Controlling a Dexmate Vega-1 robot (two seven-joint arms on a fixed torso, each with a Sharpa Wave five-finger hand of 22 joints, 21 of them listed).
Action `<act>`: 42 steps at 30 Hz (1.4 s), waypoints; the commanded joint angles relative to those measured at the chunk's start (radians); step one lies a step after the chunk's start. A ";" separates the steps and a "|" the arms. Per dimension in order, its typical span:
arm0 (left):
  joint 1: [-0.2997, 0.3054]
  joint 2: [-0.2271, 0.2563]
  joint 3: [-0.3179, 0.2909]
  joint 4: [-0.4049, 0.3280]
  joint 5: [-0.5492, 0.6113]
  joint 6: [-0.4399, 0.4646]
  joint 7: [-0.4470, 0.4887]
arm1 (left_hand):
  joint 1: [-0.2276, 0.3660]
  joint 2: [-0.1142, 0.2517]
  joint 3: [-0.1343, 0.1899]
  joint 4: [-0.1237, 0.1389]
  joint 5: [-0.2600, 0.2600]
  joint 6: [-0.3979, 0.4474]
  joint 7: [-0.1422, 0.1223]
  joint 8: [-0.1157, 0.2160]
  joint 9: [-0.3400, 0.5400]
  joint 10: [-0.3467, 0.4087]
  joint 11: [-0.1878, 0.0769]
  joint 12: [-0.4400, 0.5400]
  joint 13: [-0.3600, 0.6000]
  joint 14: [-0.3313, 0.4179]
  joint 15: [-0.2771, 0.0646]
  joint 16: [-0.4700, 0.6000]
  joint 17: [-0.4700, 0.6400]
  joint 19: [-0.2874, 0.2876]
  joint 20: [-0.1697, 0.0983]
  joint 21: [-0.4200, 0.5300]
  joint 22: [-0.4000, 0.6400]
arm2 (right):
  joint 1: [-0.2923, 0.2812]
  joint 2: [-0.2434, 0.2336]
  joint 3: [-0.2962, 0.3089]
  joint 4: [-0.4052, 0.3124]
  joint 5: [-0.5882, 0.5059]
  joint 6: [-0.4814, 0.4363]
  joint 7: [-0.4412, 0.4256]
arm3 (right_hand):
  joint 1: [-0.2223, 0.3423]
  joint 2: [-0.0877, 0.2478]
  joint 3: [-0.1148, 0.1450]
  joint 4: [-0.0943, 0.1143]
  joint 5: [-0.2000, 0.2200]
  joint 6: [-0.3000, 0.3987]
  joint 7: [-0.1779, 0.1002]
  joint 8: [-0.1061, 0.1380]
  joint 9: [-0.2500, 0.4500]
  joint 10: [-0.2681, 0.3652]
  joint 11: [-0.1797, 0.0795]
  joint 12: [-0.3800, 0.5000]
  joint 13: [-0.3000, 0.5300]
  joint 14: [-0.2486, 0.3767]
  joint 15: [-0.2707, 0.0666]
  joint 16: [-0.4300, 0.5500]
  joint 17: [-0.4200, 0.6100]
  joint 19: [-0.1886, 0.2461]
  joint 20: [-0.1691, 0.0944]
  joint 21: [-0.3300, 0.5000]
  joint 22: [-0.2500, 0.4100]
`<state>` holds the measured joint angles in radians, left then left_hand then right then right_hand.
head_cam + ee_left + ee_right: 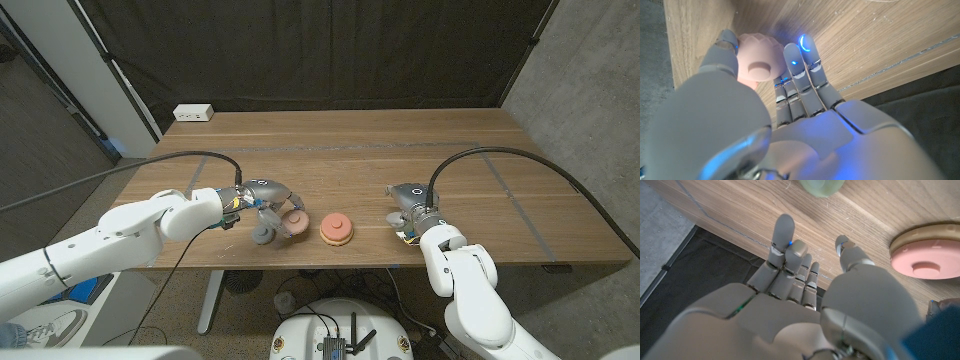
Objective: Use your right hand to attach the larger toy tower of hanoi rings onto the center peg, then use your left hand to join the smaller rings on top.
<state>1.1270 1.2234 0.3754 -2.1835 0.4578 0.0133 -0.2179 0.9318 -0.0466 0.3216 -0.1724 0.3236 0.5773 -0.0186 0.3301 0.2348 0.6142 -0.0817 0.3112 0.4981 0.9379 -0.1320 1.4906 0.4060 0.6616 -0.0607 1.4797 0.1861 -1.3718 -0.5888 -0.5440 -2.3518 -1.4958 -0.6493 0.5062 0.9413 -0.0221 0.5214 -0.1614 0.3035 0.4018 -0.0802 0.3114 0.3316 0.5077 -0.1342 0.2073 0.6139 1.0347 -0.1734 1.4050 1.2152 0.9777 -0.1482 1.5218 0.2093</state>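
The pale pink ring (295, 222) looks light and rigid, probably smooth plastic or painted wood, so it should lift with little force but may slide between hard fingertips. Judging by its shape, the best hold is across its outer rim, thumb on one side and a finger opposite, leaving the middle free for the peg.

In the left wrist view the ring (758, 61) is a small round disc with a softly scalloped edge and a raised hub at its centre. The left hand (262, 200) is curled around it near the table's front edge, left of the middle; the thumb (722, 47) sits on one side and the fingers (800, 62) on the other, so it appears to grip the ring, though I cannot tell whether the ring is off the wood.

Just beside it toward the table's middle stands the tower (336, 230): a tan base carrying a salmon-pink ring with the peg top showing in its centre.

The right hand (410, 205) waits near the front edge on the right side, fingers loosely spread and holding nothing. A green piece (821, 186) lies on the table beyond its fingertips.
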 commanded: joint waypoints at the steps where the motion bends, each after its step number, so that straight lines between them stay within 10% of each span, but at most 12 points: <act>1: -0.027 0.008 -0.015 -0.028 -0.026 -0.006 -0.037 | 0.004 0.018 0.015 0.013 0.004 0.016 -0.004 0.008 0.039 0.073 -0.067 0.002 0.032 0.011 -0.088 0.005 0.005 0.012 -0.141 0.003 0.002 | -0.006 0.001 0.012 -0.005 0.004 -0.002 -0.005 | -0.003 0.006 0.008 -0.003 0.005 0.010 -0.001 0.001 0.004 0.008 0.002 0.000 0.006 0.008 -0.044 -0.001 0.002 0.004 -0.070 0.008 0.003; 42: -0.207 -0.170 0.132 0.073 0.042 -0.132 -0.118 | 0.009 0.014 0.020 0.009 0.008 0.023 -0.003 0.008 0.041 0.082 -0.068 -0.007 0.067 0.011 -0.088 0.004 0.006 0.008 -0.143 0.003 0.004 | -0.067 0.032 0.038 -0.023 -0.023 -0.028 -0.027 | -0.004 0.005 0.009 -0.003 0.007 0.013 0.003 0.000 0.004 0.010 0.006 -0.002 0.005 0.010 -0.044 0.000 0.003 0.005 -0.070 0.008 0.002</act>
<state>0.9698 1.1043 0.4658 -2.1403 0.4854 -0.0873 -0.3116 0.9317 -0.0465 0.3215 -0.1724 0.3259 0.5836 -0.0143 0.3329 0.2348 0.6172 -0.0851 0.3043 0.4986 0.9378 -0.1321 1.4900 0.4079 0.6614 -0.0608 1.4796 0.1868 -1.4254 -0.5628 -0.5150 -2.3733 -1.5177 -0.6724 0.4867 0.9413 -0.0221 0.5213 -0.1614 0.3031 0.4055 -0.0766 0.3114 0.3315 0.5113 -0.1303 0.2079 0.6161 1.0366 -0.1715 1.4050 1.2149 0.9777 -0.1482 1.5218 0.2095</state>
